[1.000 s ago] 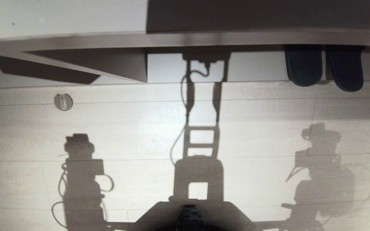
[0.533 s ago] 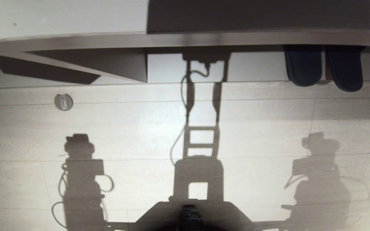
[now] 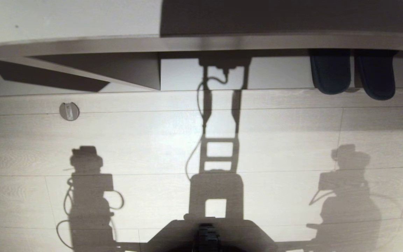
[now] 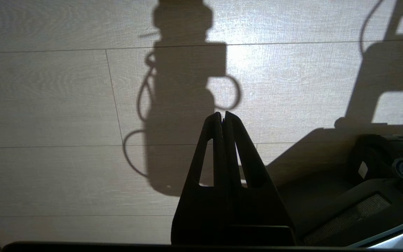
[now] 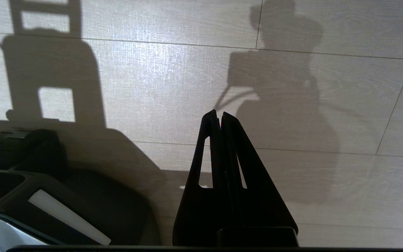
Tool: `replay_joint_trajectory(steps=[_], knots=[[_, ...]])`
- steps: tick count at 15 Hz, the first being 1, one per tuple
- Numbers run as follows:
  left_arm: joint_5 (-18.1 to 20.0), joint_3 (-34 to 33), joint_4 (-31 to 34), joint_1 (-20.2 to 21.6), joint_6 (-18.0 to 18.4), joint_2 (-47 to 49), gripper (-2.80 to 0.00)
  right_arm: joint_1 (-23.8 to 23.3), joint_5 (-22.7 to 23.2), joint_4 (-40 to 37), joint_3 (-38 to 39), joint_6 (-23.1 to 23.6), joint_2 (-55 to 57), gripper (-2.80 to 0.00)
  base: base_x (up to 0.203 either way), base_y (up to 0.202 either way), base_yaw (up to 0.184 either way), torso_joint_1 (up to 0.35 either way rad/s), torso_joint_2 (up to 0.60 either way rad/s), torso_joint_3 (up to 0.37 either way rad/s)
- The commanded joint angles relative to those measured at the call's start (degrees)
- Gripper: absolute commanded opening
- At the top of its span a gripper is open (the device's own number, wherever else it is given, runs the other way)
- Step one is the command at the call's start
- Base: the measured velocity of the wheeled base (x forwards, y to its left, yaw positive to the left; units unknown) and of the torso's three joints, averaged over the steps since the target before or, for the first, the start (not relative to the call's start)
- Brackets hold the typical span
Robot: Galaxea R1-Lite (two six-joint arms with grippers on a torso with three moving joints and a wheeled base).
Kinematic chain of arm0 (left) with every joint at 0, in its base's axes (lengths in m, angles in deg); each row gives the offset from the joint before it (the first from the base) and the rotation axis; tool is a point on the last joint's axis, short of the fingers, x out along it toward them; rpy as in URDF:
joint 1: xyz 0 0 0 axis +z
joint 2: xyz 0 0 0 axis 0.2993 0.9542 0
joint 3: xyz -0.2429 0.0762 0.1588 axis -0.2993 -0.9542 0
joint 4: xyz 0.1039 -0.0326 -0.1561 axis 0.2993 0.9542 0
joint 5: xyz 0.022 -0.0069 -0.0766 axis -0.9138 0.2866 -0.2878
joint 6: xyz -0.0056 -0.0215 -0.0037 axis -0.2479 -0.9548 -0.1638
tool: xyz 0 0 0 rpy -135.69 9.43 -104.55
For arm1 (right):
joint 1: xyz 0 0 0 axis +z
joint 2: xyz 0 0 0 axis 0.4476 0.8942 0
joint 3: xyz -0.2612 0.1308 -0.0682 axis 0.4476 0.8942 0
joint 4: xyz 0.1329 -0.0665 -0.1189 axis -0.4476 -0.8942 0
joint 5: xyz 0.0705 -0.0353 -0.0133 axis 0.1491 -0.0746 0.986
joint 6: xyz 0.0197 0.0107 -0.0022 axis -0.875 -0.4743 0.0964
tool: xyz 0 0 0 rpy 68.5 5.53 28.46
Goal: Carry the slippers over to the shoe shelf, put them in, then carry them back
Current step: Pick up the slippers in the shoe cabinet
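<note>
Two dark slippers [image 3: 331, 71] [image 3: 376, 75] lie side by side at the far right of the shoe shelf [image 3: 278, 73]. Their near ends stick out over the front edge of its pale floor board, and their far ends are hidden under the top board. A vertical divider [image 3: 159, 71] splits the shelf. My left gripper [image 4: 222, 113] hangs shut and empty over bare floor in the left wrist view. My right gripper [image 5: 219, 112] is likewise shut and empty over the floor. Neither arm shows in the head view, only their shadows.
Pale wood-plank floor [image 3: 292, 119] lies between me and the shelf. A small round metal fitting [image 3: 69, 111] sits in the floor at the left. My dark base [image 3: 208, 238] fills the near middle edge and shows beside each gripper [image 4: 380, 196] [image 5: 30, 196].
The right arm's shadow on the floor has sunk a little and changed shape. The slippers, the shelf and the left arm's shadow have not moved.
</note>
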Motion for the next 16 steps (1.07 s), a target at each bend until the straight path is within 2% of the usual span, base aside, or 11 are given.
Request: replay_joint_trajectory(steps=[1,16], knots=[[-0.01,0.0,-0.03,0.01,-0.05,-0.02,-2.8,0.02,0.04,-0.02,0.0,0.04,0.24,-2.8,0.0,0.0,0.0,0.0,0.0,0.0],[-0.01,0.0,-0.03,0.01,-0.14,-0.02,-2.8,0.02,0.04,-0.02,0.0,0.04,0.24,-2.8,0.0,0.0,0.0,0.0,0.0,0.0]])
